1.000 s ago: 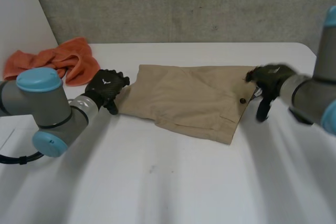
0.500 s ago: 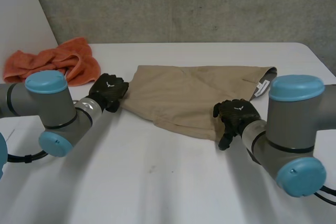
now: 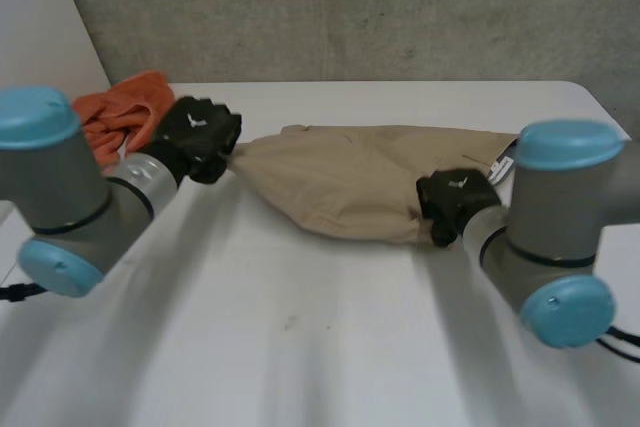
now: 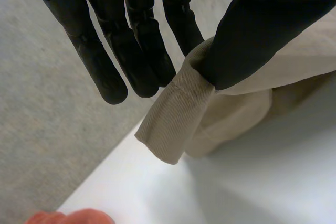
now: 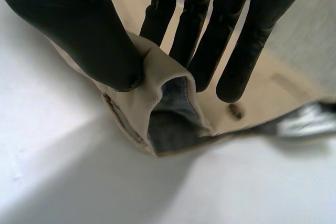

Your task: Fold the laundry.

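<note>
Left hand [image 3: 198, 133] is pinching one end corner of the shorts [image 3: 350, 182] between thumb and fingers. Right hand [image 3: 455, 199] is pinching the near edge likewise. The shorts are stretched between them, their near side lifted off the table [image 3: 300, 337].

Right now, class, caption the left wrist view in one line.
Left hand pinches a hemmed corner of the beige garment just above the white table.

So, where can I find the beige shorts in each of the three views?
Head view: shorts mid-table, held between left hand and right hand.
Left wrist view: shorts' corner pinched between the left hand's thumb and fingers.
Right wrist view: shorts' edge pinched under the right hand's thumb.
Shared landmark: the white table.
</note>
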{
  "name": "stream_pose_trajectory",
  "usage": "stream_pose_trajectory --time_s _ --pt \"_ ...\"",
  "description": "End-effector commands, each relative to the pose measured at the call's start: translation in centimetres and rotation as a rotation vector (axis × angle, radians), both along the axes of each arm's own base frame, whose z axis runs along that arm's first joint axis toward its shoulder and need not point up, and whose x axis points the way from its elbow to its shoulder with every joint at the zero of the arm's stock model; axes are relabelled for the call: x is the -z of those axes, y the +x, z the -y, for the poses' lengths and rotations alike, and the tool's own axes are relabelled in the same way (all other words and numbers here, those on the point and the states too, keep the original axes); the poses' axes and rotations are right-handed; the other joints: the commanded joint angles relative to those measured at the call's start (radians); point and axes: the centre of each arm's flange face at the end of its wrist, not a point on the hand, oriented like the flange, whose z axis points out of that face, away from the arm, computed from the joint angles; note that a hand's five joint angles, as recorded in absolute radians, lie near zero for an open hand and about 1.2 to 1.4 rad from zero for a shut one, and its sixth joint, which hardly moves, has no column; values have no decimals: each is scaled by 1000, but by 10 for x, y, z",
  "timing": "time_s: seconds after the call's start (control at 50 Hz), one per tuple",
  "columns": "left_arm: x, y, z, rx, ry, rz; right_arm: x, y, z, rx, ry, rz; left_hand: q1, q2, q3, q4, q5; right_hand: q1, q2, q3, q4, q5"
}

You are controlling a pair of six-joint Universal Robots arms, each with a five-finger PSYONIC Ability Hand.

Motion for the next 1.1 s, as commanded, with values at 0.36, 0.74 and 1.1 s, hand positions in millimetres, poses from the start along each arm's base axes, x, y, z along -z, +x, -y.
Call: stream_pose_trajectory --time_s 0.36,0.74,1.1 --pt "-148 38 -109 -55 -160 -95 -213 -44 -51 -59 -421 -191 264 202 208 199 236 460 236 228 210 237" --pt "-19 -26 -51 -16 164 68 -80 -28 23 -6 80 -104 264 202 208 199 236 460 236 228 210 237" --pt "-24 -21 -63 -18 144 64 -61 -35 20 -62 290 -48 264 202 208 199 236 -567 -791 -798 -817 -789"
